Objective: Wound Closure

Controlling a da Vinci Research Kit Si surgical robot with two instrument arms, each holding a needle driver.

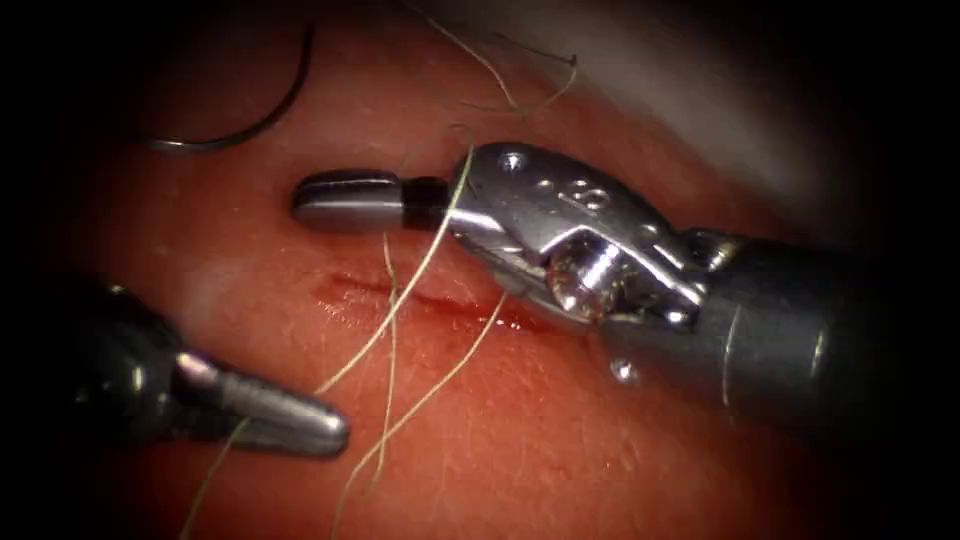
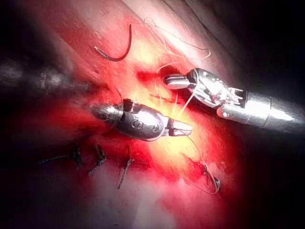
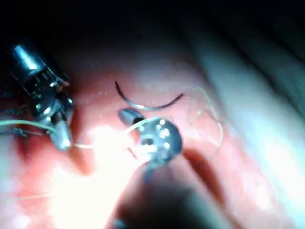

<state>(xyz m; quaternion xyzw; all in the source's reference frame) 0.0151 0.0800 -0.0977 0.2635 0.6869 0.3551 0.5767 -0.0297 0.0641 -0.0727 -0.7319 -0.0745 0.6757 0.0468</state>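
We see the needle (image 1: 240,125) lying free on the tissue (image 1: 560,450) in the frame's upper left, above the cut (image 1: 420,298), held by neither tool. Our right gripper (image 1: 345,198) reaches in from the right, jaws closed above the cut with thread (image 1: 425,262) draped over its neck. Our left gripper (image 1: 300,420) sits lower left, jaws closed on thread.

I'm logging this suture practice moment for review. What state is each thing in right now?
needle: lying free on the tissue, above and left of the cut, held by neither tool
left claw: shut, thread running at its tip
right claw: shut, thread draped over its wrist
thread: loose strands crossing the cut
cut: open, red fluid along it
tissue: wet, glistening
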